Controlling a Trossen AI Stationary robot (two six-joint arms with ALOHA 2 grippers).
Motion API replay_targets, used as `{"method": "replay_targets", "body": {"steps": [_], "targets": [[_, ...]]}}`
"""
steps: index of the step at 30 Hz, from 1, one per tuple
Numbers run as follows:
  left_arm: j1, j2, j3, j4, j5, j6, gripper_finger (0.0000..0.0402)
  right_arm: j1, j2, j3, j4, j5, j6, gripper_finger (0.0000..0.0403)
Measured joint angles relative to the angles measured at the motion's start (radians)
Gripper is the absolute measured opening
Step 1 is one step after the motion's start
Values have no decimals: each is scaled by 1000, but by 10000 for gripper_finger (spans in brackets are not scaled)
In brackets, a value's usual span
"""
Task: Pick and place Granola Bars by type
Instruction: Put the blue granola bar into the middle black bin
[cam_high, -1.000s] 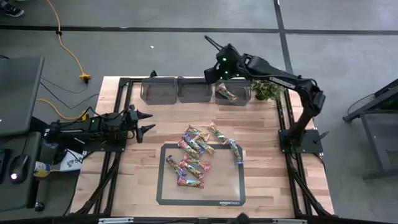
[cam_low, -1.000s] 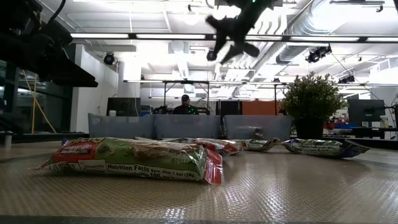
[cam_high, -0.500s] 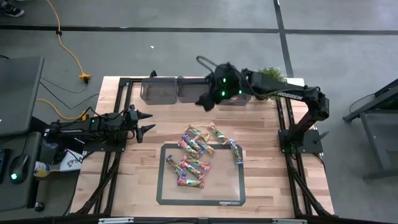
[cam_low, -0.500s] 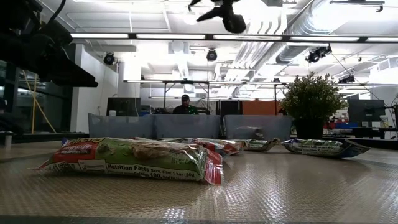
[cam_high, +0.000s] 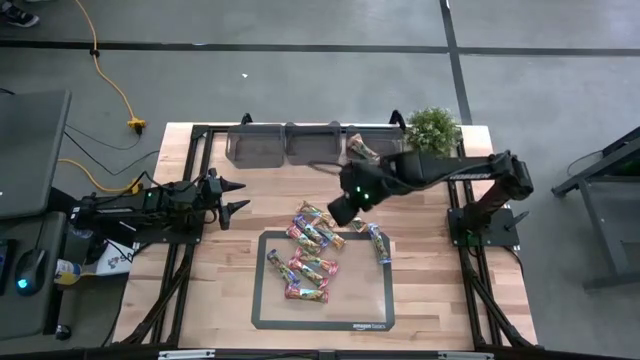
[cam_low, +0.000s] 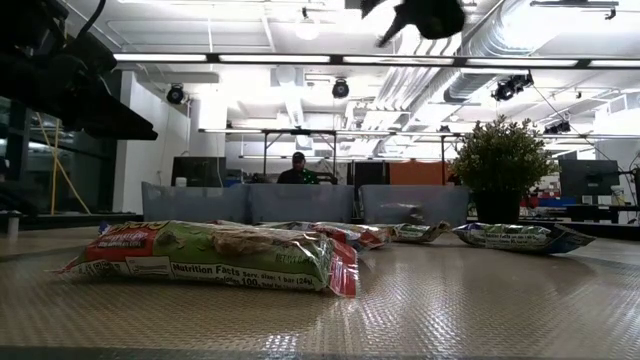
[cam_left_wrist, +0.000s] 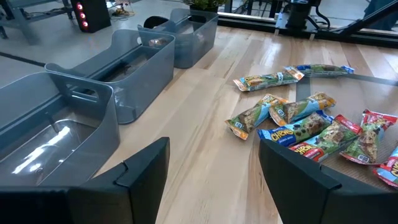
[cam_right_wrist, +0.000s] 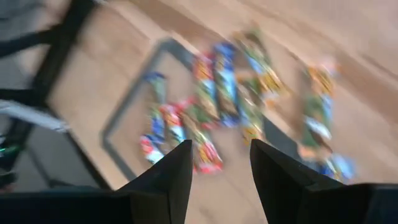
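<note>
Several shiny granola bars, red-pink, green-tan and blue-silver, lie in a loose pile (cam_high: 315, 245) on the table and on a black-framed mat; the right wrist view shows the pile (cam_right_wrist: 230, 99) blurred. One more bar (cam_high: 363, 148) lies in the rightmost grey bin. My right gripper (cam_high: 340, 210) hangs open and empty above the pile's far edge, fingers apart (cam_right_wrist: 221, 180); the low view shows it high up (cam_low: 425, 15). My left gripper (cam_high: 235, 197) waits open at the table's left side (cam_left_wrist: 214, 174), pointing toward the pile (cam_left_wrist: 311, 121).
Three grey translucent bins (cam_high: 313, 143) stand in a row along the far edge (cam_left_wrist: 143, 56). A potted plant (cam_high: 432, 128) stands at the far right corner (cam_low: 500, 160). The mat's black border (cam_high: 258, 290) frames the near middle. A person sits far off behind the table (cam_low: 297, 172).
My right gripper has swung from high above the rightmost bin toward the table's near edge and down, turning somewhat but still pointing mostly down, now over the pile. It has stayed open and empty. The bars and the left arm have not moved.
</note>
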Motion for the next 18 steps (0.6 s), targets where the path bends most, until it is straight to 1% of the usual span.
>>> {"method": "replay_targets", "body": {"steps": [8,11,15,18], "targets": [[0,0,0,0,0,0,243,110,0,0,-255,122,360,145],[0,0,0,0,0,0,243,145,6,0,-319,146,455,145],[0,0,0,0,0,0,243,184,46,0,-390,138,533,145],[0,0,0,0,0,0,243,204,89,0,-412,136,537,145]]}}
